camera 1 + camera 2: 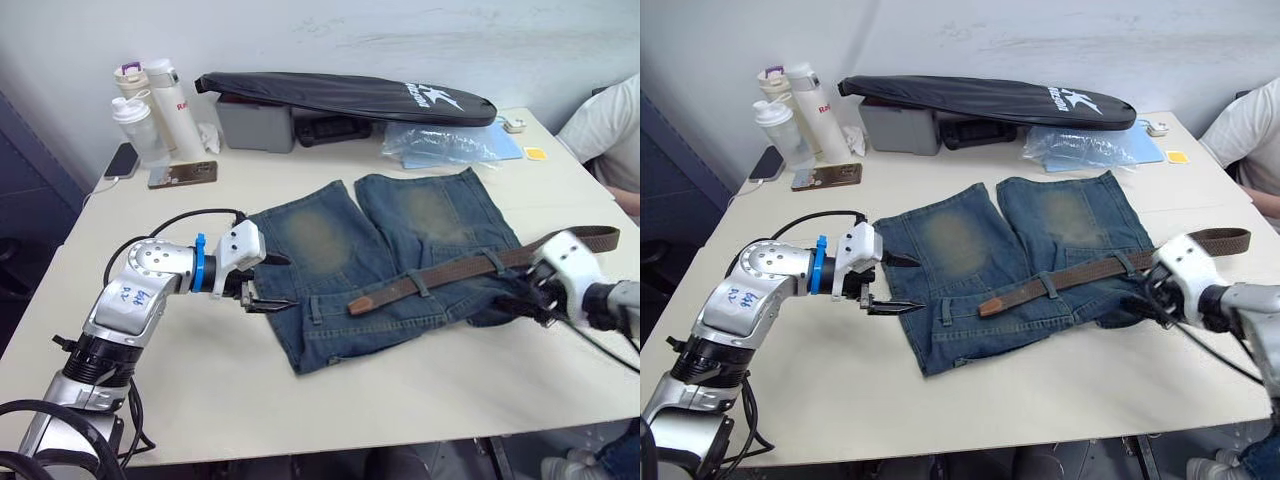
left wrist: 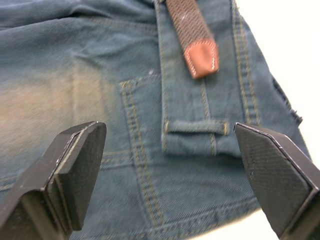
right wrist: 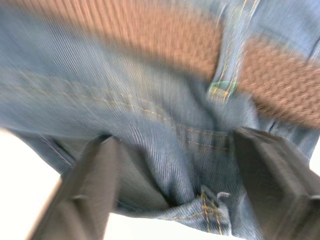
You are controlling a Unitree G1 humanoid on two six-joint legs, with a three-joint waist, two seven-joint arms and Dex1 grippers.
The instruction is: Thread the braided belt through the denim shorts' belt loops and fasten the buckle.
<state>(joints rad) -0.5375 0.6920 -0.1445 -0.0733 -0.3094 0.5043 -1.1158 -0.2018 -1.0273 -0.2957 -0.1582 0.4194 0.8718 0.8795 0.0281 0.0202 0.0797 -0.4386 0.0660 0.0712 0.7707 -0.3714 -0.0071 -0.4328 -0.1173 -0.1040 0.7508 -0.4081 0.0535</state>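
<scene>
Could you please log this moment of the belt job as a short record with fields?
surface: white table
denim shorts: flat, waistband toward the robot
braided belt: lies along the waistband, under two belt loops
belt tip: tan leather, free, short of the next loop
left hand: open, at the shorts' left edge
right hand: open, straddling the shorts' edge
background: black bag, bottles, phone

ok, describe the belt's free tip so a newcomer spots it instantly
Find the denim shorts spread on the white table. Along their waistband runs the braided belt. Its tip is the tan leather cap with pale stitching, lying near the open left tool, unlike the dark woven strap.
</scene>
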